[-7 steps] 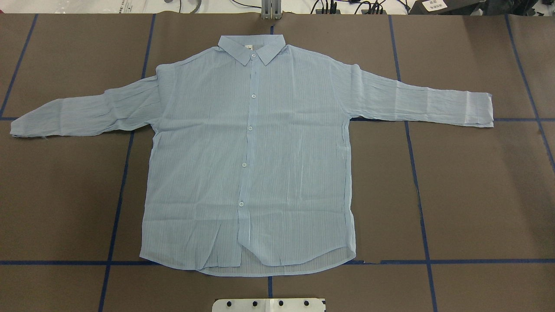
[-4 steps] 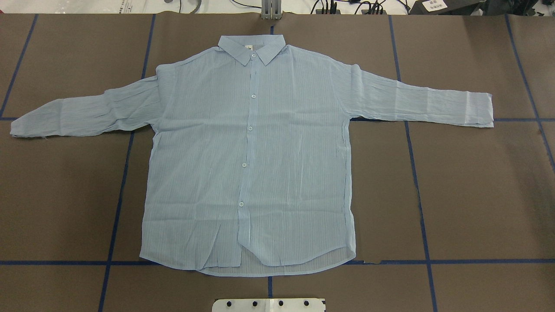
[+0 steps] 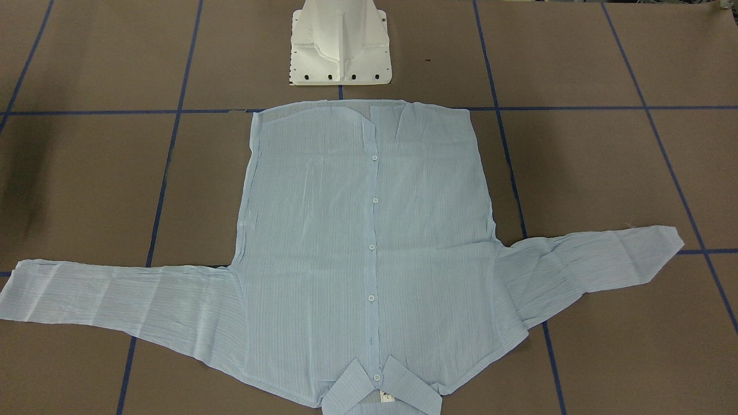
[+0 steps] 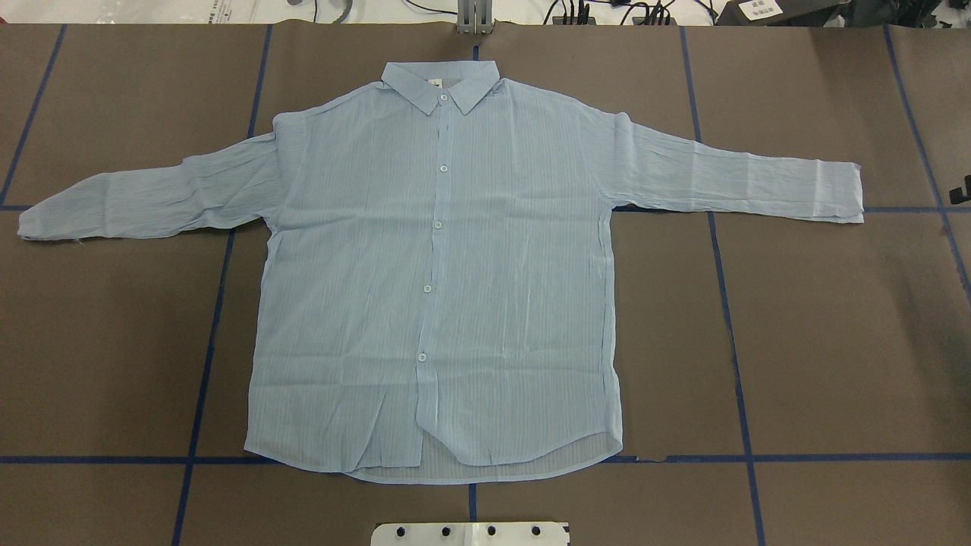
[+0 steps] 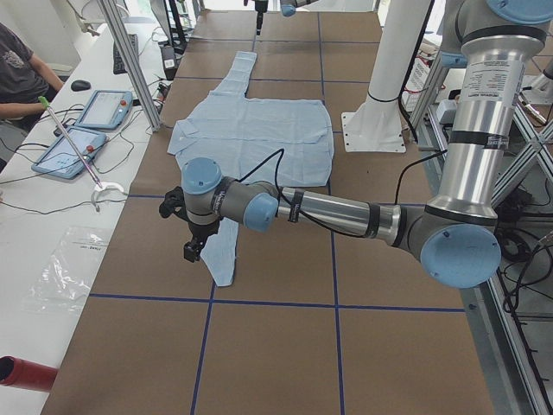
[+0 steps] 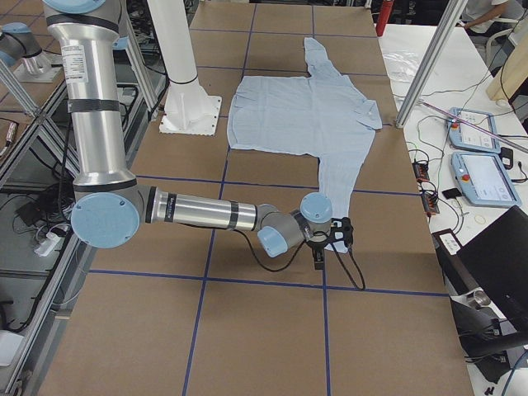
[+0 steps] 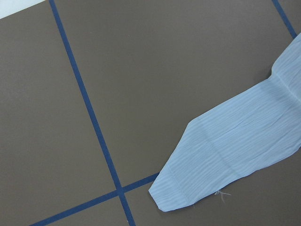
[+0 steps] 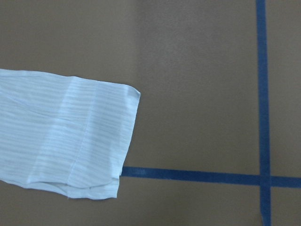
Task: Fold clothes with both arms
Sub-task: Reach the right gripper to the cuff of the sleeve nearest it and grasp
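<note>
The light-blue shirt (image 4: 440,288) lies flat and buttoned on the brown table, collar at the far edge, both sleeves spread sideways. My left gripper (image 5: 192,248) hangs well above the table beside the left cuff (image 7: 221,160). It shows only in the left side view, so I cannot tell if it is open or shut. My right gripper (image 6: 323,247) hovers just past the right cuff (image 8: 75,136). Only a black tip of the right gripper (image 4: 961,189) shows at the overhead view's right edge, so I cannot tell its state either. Neither wrist view shows fingers.
The white pedestal base (image 3: 340,52) stands at the near table edge by the shirt's hem. Blue tape lines cross the brown surface. A side bench beyond the far edge holds tablets (image 5: 86,125) and cables, with a person (image 5: 22,69) seated there. A red cylinder (image 5: 22,372) lies at one corner.
A black tip of the right gripper has come into the overhead view at its right edge, near the right cuff. The shirt has not moved.
</note>
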`<act>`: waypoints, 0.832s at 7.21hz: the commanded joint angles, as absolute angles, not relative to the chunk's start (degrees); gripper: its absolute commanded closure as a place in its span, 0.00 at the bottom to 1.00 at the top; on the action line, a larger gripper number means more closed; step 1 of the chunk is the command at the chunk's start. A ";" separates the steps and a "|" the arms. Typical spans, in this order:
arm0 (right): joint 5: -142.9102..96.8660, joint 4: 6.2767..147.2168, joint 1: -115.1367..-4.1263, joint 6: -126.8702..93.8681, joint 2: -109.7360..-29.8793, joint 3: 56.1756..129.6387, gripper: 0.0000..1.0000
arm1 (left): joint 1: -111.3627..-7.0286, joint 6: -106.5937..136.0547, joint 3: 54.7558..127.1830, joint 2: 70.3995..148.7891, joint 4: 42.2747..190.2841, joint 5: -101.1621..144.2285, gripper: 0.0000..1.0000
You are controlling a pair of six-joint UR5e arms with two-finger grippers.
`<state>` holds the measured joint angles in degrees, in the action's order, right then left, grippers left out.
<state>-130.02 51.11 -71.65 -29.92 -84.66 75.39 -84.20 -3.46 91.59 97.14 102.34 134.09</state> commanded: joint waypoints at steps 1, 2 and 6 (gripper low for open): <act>-129.20 50.89 -68.13 -30.32 -81.75 72.61 0.00 | -84.20 -3.25 90.36 96.86 104.67 134.12 0.00; -129.20 50.98 -67.25 -30.32 -79.74 70.60 0.01 | -84.20 -3.25 89.83 96.86 105.03 134.12 0.00; -129.11 51.41 -66.45 -30.41 -78.31 69.08 0.21 | -84.20 -3.25 89.82 96.86 105.12 134.12 0.00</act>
<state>-129.06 51.23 -66.52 -30.38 -78.54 69.21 -84.20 -3.25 89.85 96.86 105.04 134.12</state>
